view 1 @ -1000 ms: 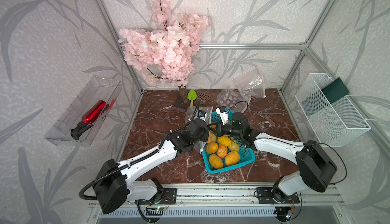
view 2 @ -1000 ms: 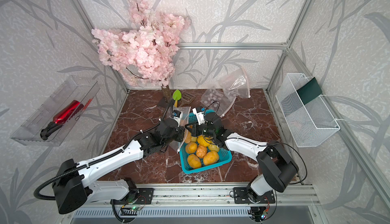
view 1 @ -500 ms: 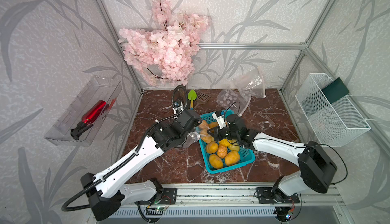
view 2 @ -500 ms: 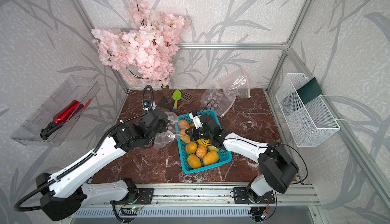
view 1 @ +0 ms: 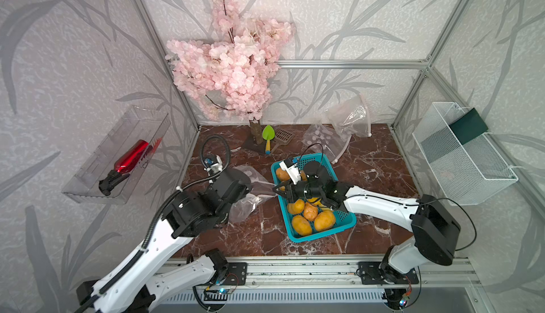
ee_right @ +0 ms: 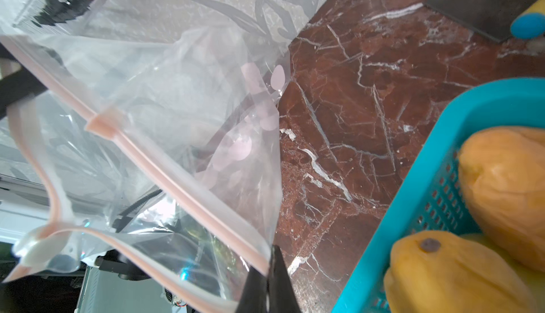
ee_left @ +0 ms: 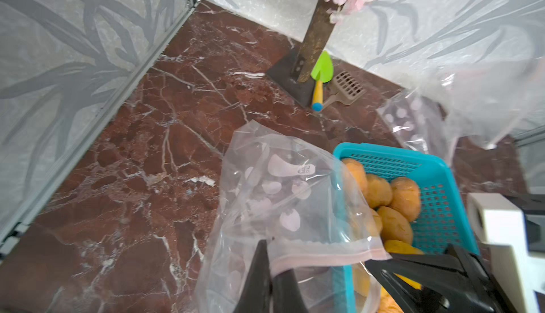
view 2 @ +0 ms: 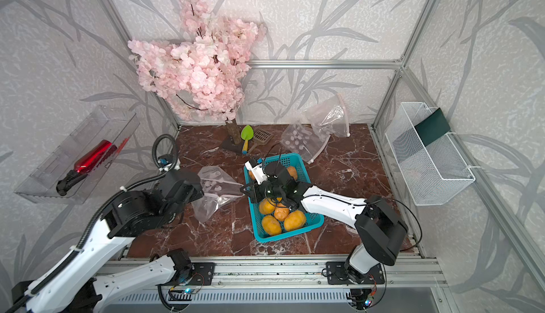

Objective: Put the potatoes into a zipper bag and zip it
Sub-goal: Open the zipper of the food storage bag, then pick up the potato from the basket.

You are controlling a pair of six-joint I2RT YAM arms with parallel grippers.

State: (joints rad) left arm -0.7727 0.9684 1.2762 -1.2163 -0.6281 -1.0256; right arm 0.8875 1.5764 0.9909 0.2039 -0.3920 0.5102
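Two pinches: the left gripper and the right gripper each clamp the pink zip rim of the clear dotted plastic zipper bag. This is apparently to stretch its mouth open just beside the teal perforated plastic basket, where the lumpy yellow-orange potatoes lie.

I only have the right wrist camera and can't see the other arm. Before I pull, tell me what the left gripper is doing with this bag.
Observer: In the left wrist view, the left gripper is shut on the pink zipper edge of the bag.
Operator: Tell me what's inside the bag.
Observer: Nothing. Both top views show it empty, with no potato in it.
Operator: Count the potatoes for me.
Observer: In a top view, about five potatoes show at the near end of the basket and a couple at the far end. The right arm covers the middle, so I can't give a full count.
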